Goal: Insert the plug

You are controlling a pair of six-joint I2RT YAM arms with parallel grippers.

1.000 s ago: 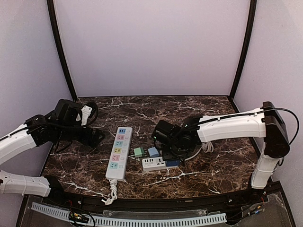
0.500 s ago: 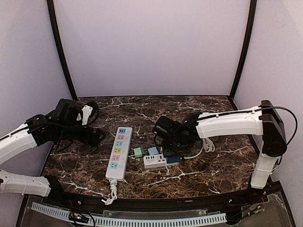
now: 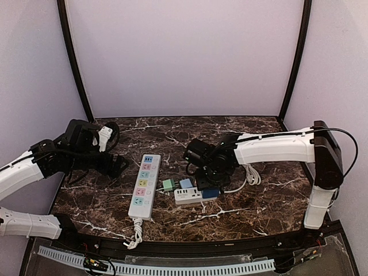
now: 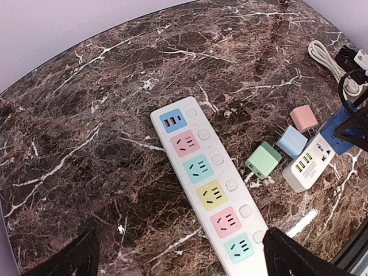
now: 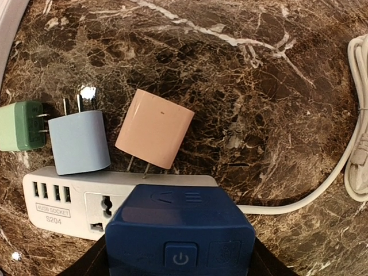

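Note:
My right gripper (image 5: 179, 261) is opening around a dark blue plug (image 5: 179, 230) with a power button. The plug is right over the right end of a small white socket block (image 5: 63, 201), and the plug's pins are hidden. In the top view the right gripper (image 3: 208, 185) is above that block (image 3: 185, 199). A long white power strip (image 3: 144, 185) with coloured outlets lies to the left and also shows in the left wrist view (image 4: 210, 185). My left gripper (image 4: 181, 261) is open and empty, to the left of the strip's far end.
Three loose plugs lie beside the block: green (image 5: 20, 125), light blue (image 5: 79, 142) and pink (image 5: 155, 128). The block's white cable (image 5: 356, 115) coils to the right.
My right arm has shifted slightly towards the back left, with the blue plug still over the white block. The left arm has not moved.

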